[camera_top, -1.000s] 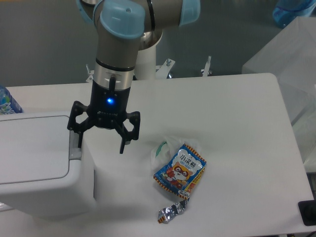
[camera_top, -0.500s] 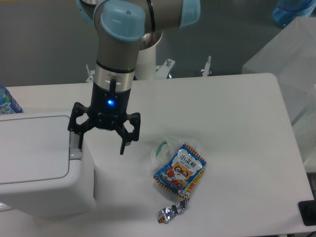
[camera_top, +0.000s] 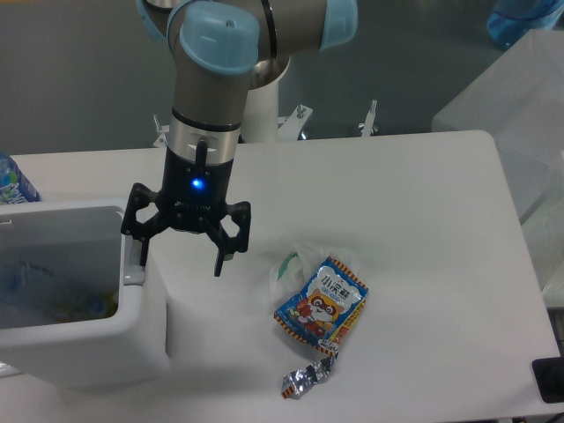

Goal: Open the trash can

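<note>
The white trash can (camera_top: pixel 88 352) stands at the table's left front. Its top is uncovered and I see into the bin (camera_top: pixel 57 286), where blurred rubbish lies; the flat lid is not over the opening and I cannot make it out. My gripper (camera_top: pixel 179 263) is open, pointing down at the can's right rim. Its left fingertip (camera_top: pixel 141 256) is at the small grey button (camera_top: pixel 132 271); whether it touches is unclear. The right fingertip (camera_top: pixel 218 267) hangs over the table beside the can.
A blue snack packet (camera_top: pixel 322 304), a white plastic wrapper (camera_top: pixel 295 263) and a crumpled foil wrapper (camera_top: pixel 304 379) lie on the table to the right of the gripper. A blue bottle (camera_top: pixel 13 183) stands behind the can. A plastic-covered object (camera_top: pixel 515 84) is at the far right.
The can's lid, flat and shut in the earlier frames, is now off the opening and the inside shows. The gripper has barely moved.
</note>
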